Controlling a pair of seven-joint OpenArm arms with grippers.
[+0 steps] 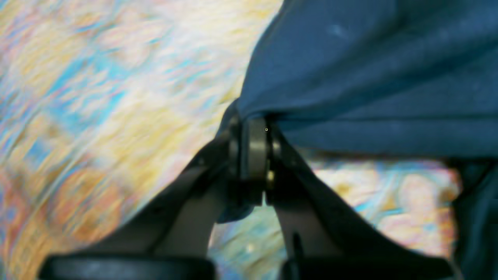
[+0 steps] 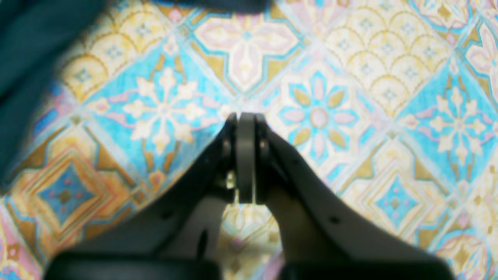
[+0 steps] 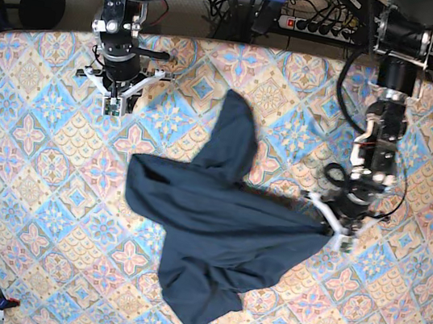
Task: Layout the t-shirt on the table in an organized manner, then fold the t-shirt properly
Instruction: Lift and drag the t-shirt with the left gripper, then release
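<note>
Table (image 3: 32,143) (pastel diamond-tile cloth): crumpled navy t-shirt (image 3: 214,235) lying near centre.

I see the t-shirt (image 3: 212,247) crumpled over the middle of the table (image 3: 26,182), one lobe reaching toward the far edge. My left gripper (image 3: 335,231) is pinched on its edge, fabric crowding that side. My right gripper (image 3: 115,102) sits closed over bare cloth pattern, well apart from the shirt. Bare table runs along both sides and the near corners.

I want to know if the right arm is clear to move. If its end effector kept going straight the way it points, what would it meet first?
Probably the table: the shut right end effector points at bare cloth, with the t-shirt off to one side.
</note>
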